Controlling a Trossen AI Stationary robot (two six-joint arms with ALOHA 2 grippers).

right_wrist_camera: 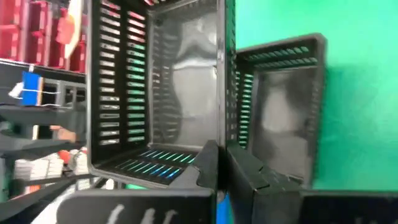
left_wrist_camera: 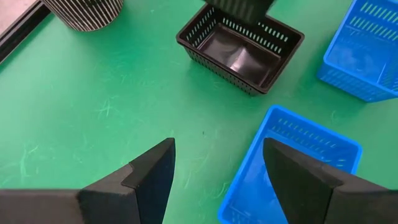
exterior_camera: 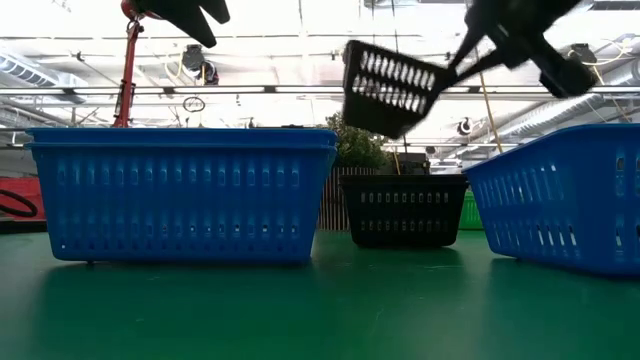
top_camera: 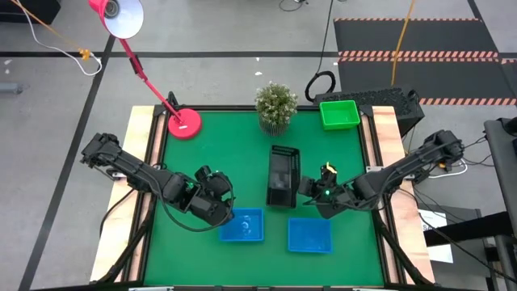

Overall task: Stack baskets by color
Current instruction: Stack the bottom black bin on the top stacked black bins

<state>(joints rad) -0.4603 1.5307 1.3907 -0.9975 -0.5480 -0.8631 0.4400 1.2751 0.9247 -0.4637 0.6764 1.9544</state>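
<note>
Black basket (exterior_camera: 392, 88) pinched in right pincer (right_wrist_camera: 222, 163), no legible writing

no readable text, label, brand, number or sign shows in any of the views.
</note>
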